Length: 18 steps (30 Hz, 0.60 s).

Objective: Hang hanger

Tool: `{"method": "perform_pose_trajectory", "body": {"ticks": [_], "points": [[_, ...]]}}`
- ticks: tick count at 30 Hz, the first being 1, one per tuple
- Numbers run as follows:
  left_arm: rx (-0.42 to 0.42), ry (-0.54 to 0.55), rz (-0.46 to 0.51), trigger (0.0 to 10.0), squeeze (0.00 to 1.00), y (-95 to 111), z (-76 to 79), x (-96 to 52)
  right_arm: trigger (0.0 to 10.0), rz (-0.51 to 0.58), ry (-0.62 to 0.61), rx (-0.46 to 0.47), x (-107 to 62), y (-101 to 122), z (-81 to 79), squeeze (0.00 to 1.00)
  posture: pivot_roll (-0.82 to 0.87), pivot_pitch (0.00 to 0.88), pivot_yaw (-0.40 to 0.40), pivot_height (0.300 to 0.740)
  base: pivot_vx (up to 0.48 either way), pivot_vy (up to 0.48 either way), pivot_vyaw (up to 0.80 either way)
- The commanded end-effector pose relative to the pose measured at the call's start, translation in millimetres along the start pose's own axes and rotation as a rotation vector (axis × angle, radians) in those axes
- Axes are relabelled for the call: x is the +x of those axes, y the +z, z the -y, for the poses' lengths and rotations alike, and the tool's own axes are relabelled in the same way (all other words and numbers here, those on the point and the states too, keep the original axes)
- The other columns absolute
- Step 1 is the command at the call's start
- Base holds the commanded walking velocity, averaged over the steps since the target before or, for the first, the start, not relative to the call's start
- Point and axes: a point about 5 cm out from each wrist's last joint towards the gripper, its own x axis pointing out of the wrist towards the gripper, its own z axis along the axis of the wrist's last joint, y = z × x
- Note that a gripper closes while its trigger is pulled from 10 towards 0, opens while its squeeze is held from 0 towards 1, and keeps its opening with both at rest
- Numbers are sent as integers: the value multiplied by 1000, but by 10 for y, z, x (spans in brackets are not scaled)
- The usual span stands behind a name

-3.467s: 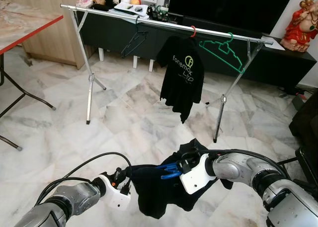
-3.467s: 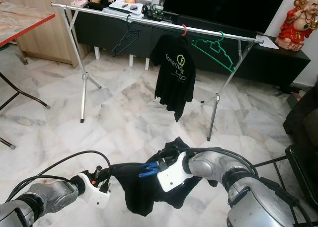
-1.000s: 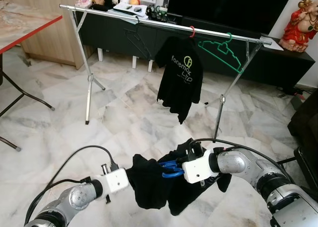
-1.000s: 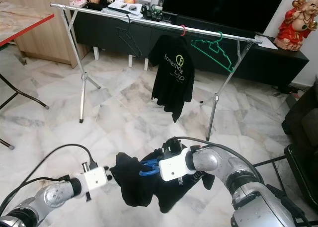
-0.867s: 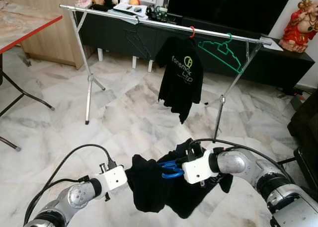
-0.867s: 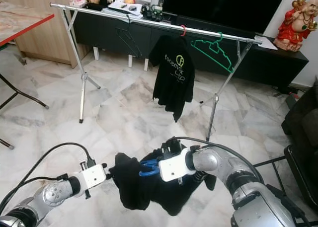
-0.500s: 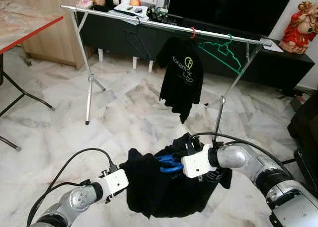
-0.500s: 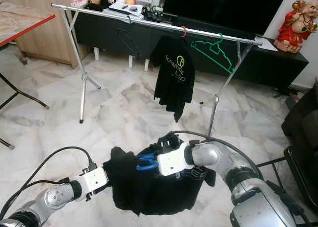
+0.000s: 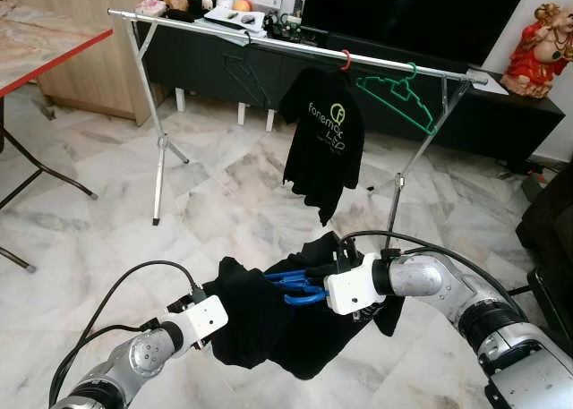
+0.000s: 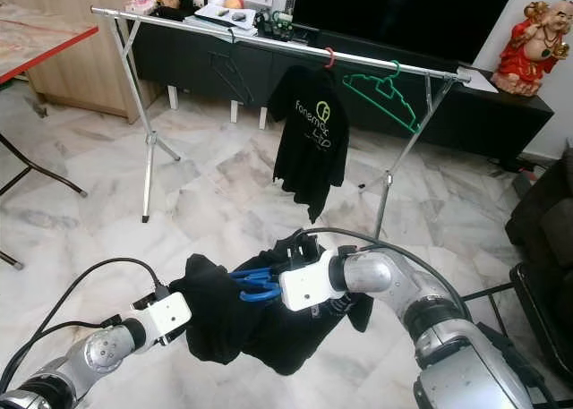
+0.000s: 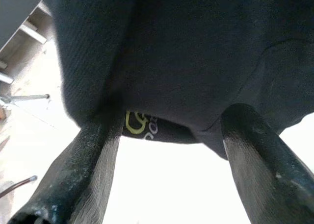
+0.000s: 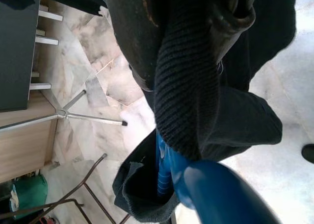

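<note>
Hanger: the blue hanger [image 9: 295,286] sits lower centre of the frame, inside the black shirt [image 9: 269,324].
My right gripper [image 9: 315,280]: clamped on the blue hanger.
My left gripper [image 9: 231,312]: at the shirt's left edge; grip unclear.

Blk shirt [image 9: 269,324] w/ blue hanger [image 9: 295,286] btwn grippers

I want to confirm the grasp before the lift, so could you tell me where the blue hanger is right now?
In the left eye view the blue hanger is low at centre, inside the black shirt, beside the right gripper.
</note>
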Motion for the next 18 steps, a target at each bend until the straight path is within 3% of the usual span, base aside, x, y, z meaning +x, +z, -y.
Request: {"method": "perform_pose_trajectory", "body": {"ticks": [1, 10, 18], "points": [[-6, 13, -37, 10000, 0, -81, -32, -40, 10000, -36, -1, -25, -93, -49, 63, 0, -8, 65, -184, 740, 0, 0, 0], [-17, 11, -62, 10000, 0, -164, -12, -94, 10000, -24, -8, -20, -73, -24, 82, 0, -6, 76, -184, 740, 0, 0, 0], [-57, 8, 34, 10000, 0, 0, -20, -32, 10000, 16, -9, -13, -67, 22, 103, 0, -8, 78, -184, 740, 0, 0, 0]]}}
